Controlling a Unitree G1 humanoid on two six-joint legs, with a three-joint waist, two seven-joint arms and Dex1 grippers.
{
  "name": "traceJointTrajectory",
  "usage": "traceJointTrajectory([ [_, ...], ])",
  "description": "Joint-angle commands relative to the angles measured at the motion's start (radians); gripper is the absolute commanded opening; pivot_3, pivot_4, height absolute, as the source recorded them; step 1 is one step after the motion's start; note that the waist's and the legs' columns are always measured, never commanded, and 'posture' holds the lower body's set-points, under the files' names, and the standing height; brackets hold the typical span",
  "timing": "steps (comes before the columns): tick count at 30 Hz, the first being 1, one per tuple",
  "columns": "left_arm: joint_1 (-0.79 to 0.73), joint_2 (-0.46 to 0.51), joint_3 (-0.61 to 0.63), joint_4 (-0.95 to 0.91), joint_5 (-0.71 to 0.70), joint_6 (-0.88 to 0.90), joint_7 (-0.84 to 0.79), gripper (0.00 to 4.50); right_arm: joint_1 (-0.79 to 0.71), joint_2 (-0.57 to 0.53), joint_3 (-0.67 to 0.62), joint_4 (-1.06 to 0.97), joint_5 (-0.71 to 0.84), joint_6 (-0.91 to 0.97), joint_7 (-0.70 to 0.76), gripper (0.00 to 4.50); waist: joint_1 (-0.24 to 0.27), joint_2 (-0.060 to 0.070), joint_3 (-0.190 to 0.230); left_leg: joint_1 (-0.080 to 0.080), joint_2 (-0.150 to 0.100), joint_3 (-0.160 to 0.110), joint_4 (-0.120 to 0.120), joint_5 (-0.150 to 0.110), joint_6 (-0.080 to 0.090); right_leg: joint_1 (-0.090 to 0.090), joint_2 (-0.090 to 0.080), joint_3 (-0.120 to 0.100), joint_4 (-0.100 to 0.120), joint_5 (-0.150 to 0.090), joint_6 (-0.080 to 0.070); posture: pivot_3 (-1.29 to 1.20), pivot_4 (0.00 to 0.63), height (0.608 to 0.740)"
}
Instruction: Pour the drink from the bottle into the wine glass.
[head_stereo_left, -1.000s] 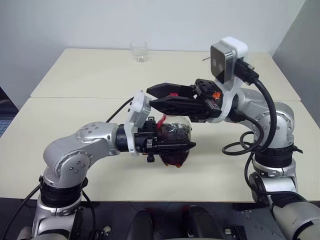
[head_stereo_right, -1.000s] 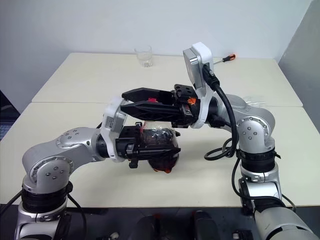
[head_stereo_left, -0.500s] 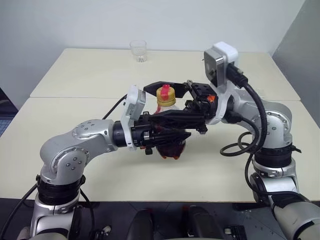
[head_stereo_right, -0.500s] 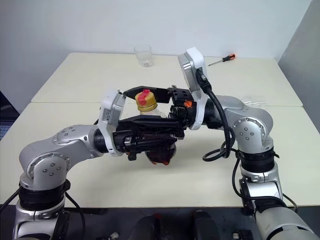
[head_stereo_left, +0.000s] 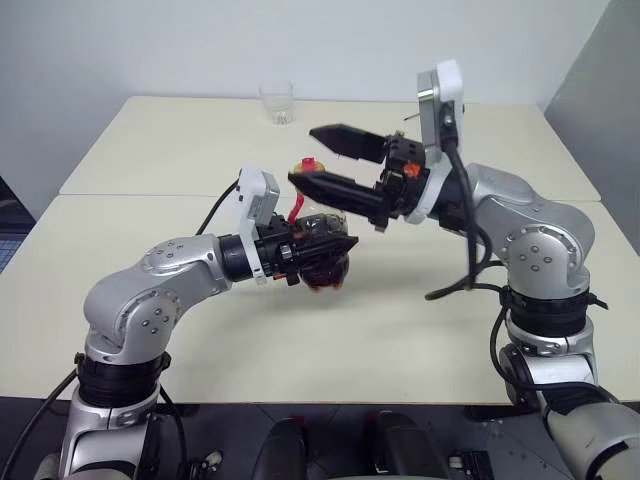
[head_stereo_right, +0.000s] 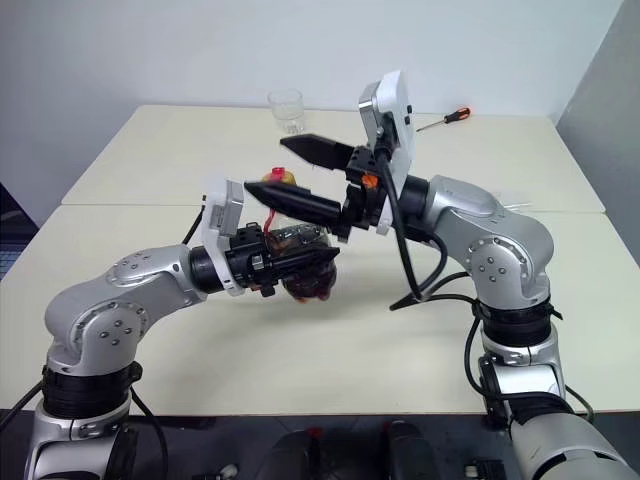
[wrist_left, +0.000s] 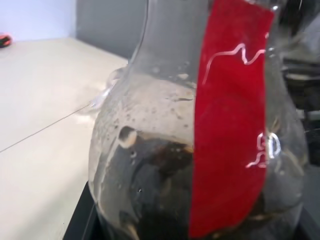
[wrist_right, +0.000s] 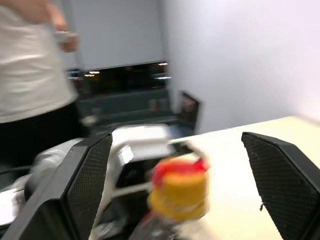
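Left eye view: the right hand (head_stereo_left: 322, 167) has just sprung wide and drawn off the cap (wrist_right: 178, 192), which is still on, so pouring must wait. It points level across the table (head_stereo_left: 420, 330); the left hand (head_stereo_left: 330, 255) grips the bottle (head_stereo_right: 300, 262), held aloft mid-table.

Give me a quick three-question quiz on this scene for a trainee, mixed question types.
1. True or false: the cap is off the bottle.
2. Which gripper holds the bottle? A) left B) right C) neither
3. Fill in: the right gripper is ____, its fingers either side of the cap without touching it.

Key
1. False: the yellow cap sits on the neck.
2. A: the left gripper is shut on the bottle's body, holding it above the table.
3. open

A tumbler stands at the table's far edge; a screwdriver lies far right.
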Motion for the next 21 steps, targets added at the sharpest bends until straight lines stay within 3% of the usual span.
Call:
traceJointTrajectory([
  [1, -0.013, 0.014, -0.015, 0.018, 0.068, -0.079, -0.046, 2.18, -0.042, 0.003, -0.007, -0.008, -0.048, -0.037, -0.035, 4.42, 0.0, 0.0, 0.0, 0.0, 0.0, 0.0, 0.0, 0.0, 0.0, 0.0, 0.0, 0.0, 0.0, 0.0, 0.0, 0.0, 0.15, 0.74],
  [10, -0.091, -0.008, -0.082, 0.177, 0.249, -0.2, -0.082, 2.18, -0.051, 0.018, 0.041, 0.002, -0.11, -0.032, -0.044, 4.42, 0.0, 0.0, 0.0, -0.001, 0.0, 0.0, -0.001, 0.0, 0.0, 0.0, 0.0, 0.0, -0.003, 0.0, 0.0, 0.0, 0.15, 0.74],
  [21, -0.123, -0.052, -0.092, 0.232, 0.316, -0.238, -0.103, 2.18, -0.027, 0.064, 0.119, 0.048, -0.217, -0.049, -0.078, 4.42, 0.0, 0.0, 0.0, -0.001, 0.0, 0.0, -0.001, 0.0, 0.0, 0.0, -0.001, 0.0, -0.004, 0.0, 0.0, 0.0, 0.15, 0.74],
])
